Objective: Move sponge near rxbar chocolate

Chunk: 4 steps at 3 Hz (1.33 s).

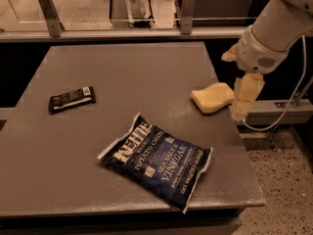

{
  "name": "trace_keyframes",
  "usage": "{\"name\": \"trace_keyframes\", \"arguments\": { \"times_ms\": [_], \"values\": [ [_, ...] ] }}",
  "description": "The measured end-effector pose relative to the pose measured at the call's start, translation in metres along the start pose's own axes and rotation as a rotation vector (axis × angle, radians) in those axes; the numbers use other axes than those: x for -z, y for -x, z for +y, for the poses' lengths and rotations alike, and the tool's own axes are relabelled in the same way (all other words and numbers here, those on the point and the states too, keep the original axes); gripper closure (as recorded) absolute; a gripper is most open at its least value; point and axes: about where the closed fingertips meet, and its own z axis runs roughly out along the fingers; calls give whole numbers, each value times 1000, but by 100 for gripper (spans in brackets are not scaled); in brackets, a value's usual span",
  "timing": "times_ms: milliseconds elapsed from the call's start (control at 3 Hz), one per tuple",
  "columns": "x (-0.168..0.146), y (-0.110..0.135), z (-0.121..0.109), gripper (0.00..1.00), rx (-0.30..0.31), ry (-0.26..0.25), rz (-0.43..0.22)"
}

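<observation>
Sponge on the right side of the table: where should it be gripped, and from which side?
Probably across its short width, coming from above: the sponge lies flat on the table near the right edge, with its top face bare. The gripper hangs just to its right, at the table edge.

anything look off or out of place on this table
Nothing spilled or damaged. The chip bag lies askew, one corner reaching the front edge of the table. The sponge sits at the right edge, possibly overhanging, with the gripper just beside it. The rxbar chocolate lies flat at left.
</observation>
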Motion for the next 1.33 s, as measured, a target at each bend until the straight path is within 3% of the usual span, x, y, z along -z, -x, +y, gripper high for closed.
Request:
{"name": "trace_keyframes", "arguments": {
  "times_ms": [333,667,1333],
  "values": [
    [-28,-6,-12,0,5,54,-23],
    [-47,-3,-19,18,26,81,-43],
    [-73,4,-19,64,70,109,-58]
  ]
}}
